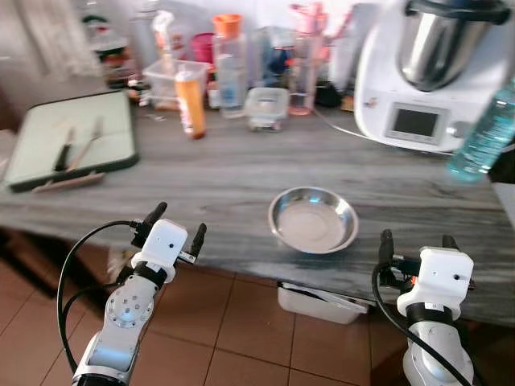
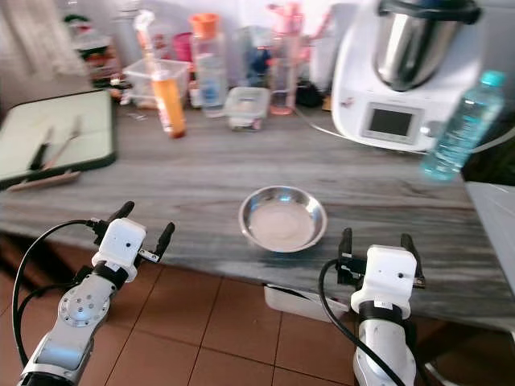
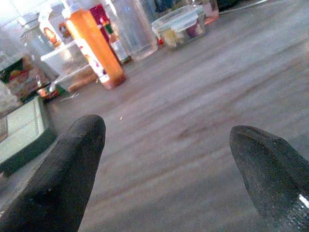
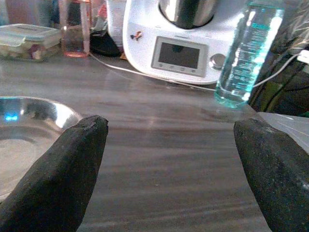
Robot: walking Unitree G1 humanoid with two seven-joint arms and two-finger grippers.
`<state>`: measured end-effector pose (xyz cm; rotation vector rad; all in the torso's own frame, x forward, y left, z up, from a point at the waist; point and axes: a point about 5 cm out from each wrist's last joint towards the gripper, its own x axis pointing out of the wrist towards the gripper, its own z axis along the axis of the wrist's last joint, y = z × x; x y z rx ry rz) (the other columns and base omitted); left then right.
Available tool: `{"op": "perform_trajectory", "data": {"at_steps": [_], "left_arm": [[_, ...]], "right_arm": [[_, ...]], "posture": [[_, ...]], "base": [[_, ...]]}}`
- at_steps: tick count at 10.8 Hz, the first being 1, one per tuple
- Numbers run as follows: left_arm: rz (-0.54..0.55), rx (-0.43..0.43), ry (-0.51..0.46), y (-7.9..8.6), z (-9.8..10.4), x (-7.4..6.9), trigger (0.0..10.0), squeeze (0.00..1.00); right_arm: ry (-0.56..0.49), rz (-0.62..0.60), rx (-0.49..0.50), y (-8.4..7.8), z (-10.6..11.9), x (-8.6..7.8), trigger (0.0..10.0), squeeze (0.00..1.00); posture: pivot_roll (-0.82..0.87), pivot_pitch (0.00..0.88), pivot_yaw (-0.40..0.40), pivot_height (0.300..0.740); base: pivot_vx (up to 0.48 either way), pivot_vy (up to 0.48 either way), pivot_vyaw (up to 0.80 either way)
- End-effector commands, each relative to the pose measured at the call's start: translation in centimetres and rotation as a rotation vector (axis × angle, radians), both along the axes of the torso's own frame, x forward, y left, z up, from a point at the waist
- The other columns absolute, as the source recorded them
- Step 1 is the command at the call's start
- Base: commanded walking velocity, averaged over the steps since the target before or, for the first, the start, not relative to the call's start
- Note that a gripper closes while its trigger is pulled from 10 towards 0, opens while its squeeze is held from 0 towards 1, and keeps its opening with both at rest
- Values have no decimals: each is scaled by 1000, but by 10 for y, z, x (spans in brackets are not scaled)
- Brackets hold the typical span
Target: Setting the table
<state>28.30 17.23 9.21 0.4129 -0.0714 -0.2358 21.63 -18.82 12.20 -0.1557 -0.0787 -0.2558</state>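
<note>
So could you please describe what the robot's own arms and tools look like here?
Both arms are silver metal with round, bolted joints. Each ends in a white boxy housing carrying two long black tapered fingers: the left tool and the right tool. A black cable loops from each housing down along its arm.

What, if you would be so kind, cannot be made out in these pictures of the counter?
- Utensils on the green tray: too small and blurred in the left eye view to identify.
- Lidded container: contents unclear through the cloudy plastic.
- Box under the counter: mostly hidden by the counter edge.
- Bottles behind the orange bottle: labels blurred.
</note>
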Motion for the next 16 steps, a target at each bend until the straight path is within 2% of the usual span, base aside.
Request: {"op": "perform_trajectory", "data": {"at_steps": [1, 10, 16], "left_arm": [[4, 17, 4, 2, -1, -1, 10000, 0], [24, 0, -10, -2, 9, -2, 10000, 0], [19, -15, 17, -5, 6, -3, 10000, 0]], "right_arm": [[-14, 0, -1, 0, 4, -1, 10000, 0], [-18, 5, -13, 0, 5, 0, 10000, 0], [-5, 8, -17, -1, 3, -3, 10000, 0]], "posture": [[83, 42, 44, 740], [85, 43, 40, 740], [79, 48, 31, 740]], "base": [[0, 0, 0], [0, 0, 0], [-292, 0, 0]]}}
